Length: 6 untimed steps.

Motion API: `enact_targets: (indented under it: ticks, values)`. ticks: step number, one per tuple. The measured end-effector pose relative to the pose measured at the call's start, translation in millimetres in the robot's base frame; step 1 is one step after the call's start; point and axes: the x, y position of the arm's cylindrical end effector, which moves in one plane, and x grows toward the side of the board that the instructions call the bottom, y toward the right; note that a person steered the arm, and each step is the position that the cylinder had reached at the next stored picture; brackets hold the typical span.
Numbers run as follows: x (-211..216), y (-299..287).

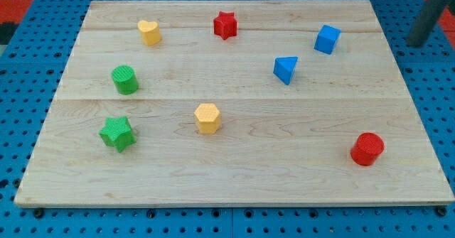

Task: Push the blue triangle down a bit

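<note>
My tip off the board's top right corner
It touches nothing, well apart from the blue triangle, with the blue cube between

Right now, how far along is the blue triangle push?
Done: nothing visible. In hand: my tip sits off the board at the view's upper right, well apart from the blue triangle. Left: getting to the triangle's top side, beside the blue cube, then pushing it toward the view's bottom.
</note>
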Motion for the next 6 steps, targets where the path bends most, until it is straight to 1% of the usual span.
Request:
enact_targets:
  ticks: [1,2,3,4,5,6]
  values:
    - [60.3,-16.7]
    - [59.4,-80.2]
    - [22.9,-145.9]
    - [-30.2,-188.3]
    - [-9.9,-265.9]
    - [19.1,-222.4]
